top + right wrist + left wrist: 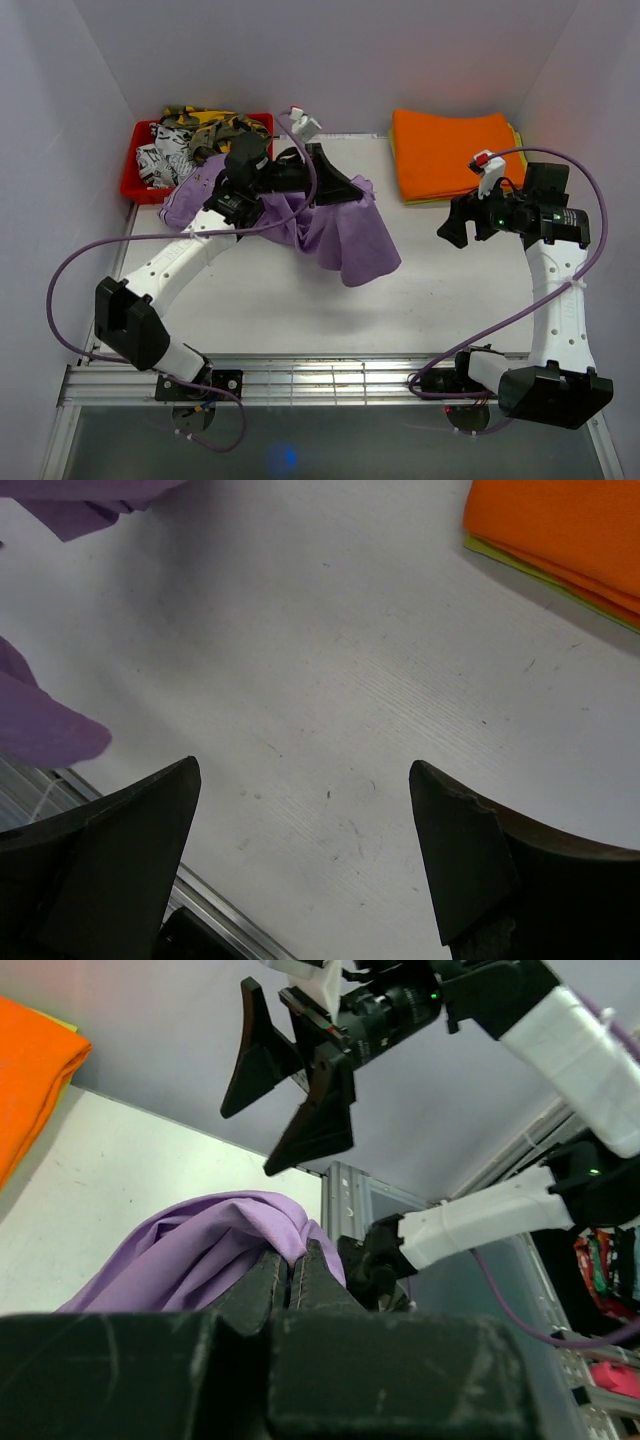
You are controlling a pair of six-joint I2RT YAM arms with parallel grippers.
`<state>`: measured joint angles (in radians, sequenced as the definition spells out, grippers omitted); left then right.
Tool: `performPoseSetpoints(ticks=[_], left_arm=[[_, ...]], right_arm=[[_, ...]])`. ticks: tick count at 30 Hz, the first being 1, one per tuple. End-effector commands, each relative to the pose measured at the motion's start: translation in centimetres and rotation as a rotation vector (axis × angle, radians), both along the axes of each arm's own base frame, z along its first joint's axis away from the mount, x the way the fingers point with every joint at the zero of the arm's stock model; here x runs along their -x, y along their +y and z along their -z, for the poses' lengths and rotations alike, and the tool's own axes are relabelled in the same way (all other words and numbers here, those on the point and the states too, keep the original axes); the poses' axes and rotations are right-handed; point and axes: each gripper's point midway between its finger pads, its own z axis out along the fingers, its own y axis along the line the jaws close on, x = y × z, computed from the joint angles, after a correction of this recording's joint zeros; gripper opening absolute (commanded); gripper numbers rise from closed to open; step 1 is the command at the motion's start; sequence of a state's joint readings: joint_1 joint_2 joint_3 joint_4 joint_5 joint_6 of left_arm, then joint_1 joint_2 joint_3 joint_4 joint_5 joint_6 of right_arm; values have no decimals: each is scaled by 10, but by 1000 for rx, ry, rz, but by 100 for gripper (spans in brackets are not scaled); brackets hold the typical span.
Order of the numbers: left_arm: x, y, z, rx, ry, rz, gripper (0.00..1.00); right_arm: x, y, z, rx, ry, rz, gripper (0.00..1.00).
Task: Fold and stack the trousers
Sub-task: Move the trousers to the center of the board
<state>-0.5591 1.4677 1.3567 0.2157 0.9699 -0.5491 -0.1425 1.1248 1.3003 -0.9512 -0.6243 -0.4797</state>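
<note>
The lilac-purple trousers (335,235) are bunched at the table's back left, and part of them is lifted off the surface. My left gripper (360,190) is shut on a fold of the fabric; in the left wrist view its jaws (292,1258) pinch the purple cloth (200,1255). My right gripper (448,228) is open and empty, hovering over bare table to the right of the trousers. In the right wrist view the right gripper (300,765) has its jaws wide apart, with a trouser edge (40,725) at the left.
A red bin (135,185) of camouflage and black-and-white garments stands at the back left. Folded orange and yellow-green cloths (450,150) lie at the back right and show in the right wrist view (560,520). White walls enclose the table (300,310).
</note>
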Motion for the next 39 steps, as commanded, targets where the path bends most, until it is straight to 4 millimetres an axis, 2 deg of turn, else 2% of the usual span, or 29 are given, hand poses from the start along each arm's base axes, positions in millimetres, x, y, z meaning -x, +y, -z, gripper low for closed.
performPoseSetpoints(ticks=[1,2,3,5,6,9,10,12,14,15,16,17,18,19,20,21,23,24,26,27,29,30,32,33,36,37,39], left_arm=[[-29,-30,-2,12,-117,-145,0],[-41,-45,11,-6,-106,-142,0],[-37,-59,19,-18,-93,-123,0],[-51,-75,32,-35,-81,-183,0],[-60,-85,46,-53,-64,-202,0],[-70,-110,56,-46,-85,-217,0],[-73,-115,56,-46,-95,-222,0],[-81,-116,61,-72,-85,-255,33],[-92,-105,48,-90,-116,-322,62],[-101,-91,55,-144,-119,-355,81],[-103,-75,37,-137,-134,-378,87],[-103,-62,32,-144,-128,-358,88],[-121,-27,39,-195,-71,-390,95],[-124,-5,21,-186,-76,-401,97],[-130,16,19,-204,-64,-407,98],[-150,62,28,-256,-7,-478,98],[-161,112,19,-292,-59,-514,98],[-175,159,30,-346,-12,-601,97],[-183,209,38,-400,-15,-704,97],[-188,255,46,-416,24,-778,97],[-190,289,61,-495,-29,-816,97],[-189,312,79,-543,3,-836,97],[-189,330,97,-598,-4,-831,97],[-190,345,115,-641,9,-826,96],[-194,367,138,-684,57,-844,95],[-197,371,149,-686,83,-838,95],[-202,375,157,-698,90,-843,95]], right_arm=[[7,10,-11,-30,-7,-50,90],[9,10,-8,-32,5,-52,90],[10,10,-6,-29,10,-55,90],[11,7,-2,-6,19,-54,90],[11,5,1,7,25,-47,90],[8,-12,13,101,37,2,90],[6,-24,19,158,44,43,90],[4,-39,27,227,52,84,91],[5,-43,35,250,74,81,91],[7,-42,38,252,85,72,91],[9,-41,44,248,106,57,91],[11,-39,47,245,120,39,90],[14,-33,50,234,122,-8,90],[20,-30,60,222,175,-36,90],[23,-24,65,217,196,-69,90],[26,-21,71,216,225,-84,90],[28,-12,91,221,292,-119,90],[27,-12,99,231,318,-97,90],[14,-6,111,246,311,-93,90],[9,-5,114,263,307,-88,90],[-3,8,120,272,284,-116,90],[-7,8,125,292,282,-118,90],[-10,14,141,343,299,-162,90],[-11,9,152,394,312,-163,90],[-10,1,182,495,357,-192,90],[-4,-2,195,513,396,-202,90],[2,-10,208,557,425,-213,90]])
